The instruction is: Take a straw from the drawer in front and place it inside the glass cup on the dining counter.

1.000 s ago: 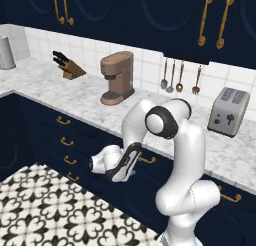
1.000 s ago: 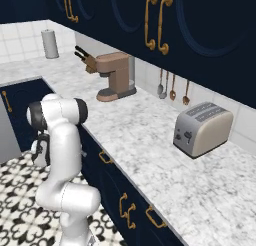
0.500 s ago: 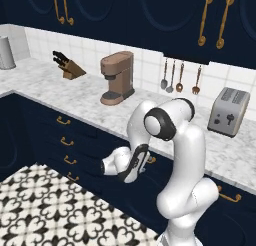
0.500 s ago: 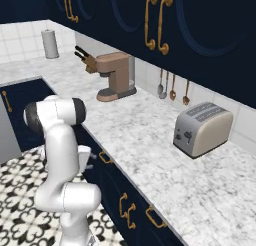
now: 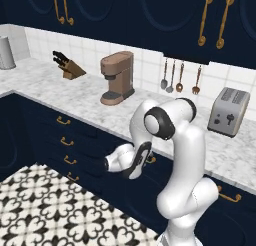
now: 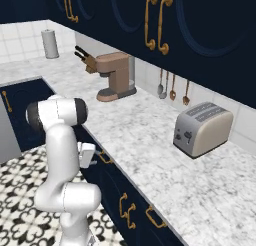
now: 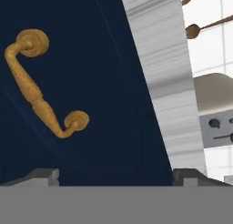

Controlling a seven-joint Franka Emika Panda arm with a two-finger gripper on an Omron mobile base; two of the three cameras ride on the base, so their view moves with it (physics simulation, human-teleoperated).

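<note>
While the arm [image 5: 185, 155] bends low before the navy cabinet front, the marble bench [image 5: 90, 102] runs along the tiled wall above it, under dark upper cupboards with gold handles. On the bench stand a silver toaster [image 5: 228, 111], a brown coffee machine [image 5: 117, 77], a knife block [image 5: 67, 66] and, at the far left end, a grey canister [image 5: 6, 53]; four utensils [image 5: 180, 77] hang on the tiles between the coffee machine and the toaster. Below the bench edge, the drawer [image 7: 86, 95] is shut, its navy face close in front of the hand camera, and its curved gold handle [image 7: 41, 84] lies slanted across that face in the hand view. The pincer [image 7: 116, 175] points at the drawer face, just to one side of the handle, its two fingertips [image 7: 43, 175] set wide apart with nothing between them. From the left base view the pincer [image 5: 145, 162] sits right against the cabinet front, just under the bench edge; whether it touches I cannot tell.
</note>
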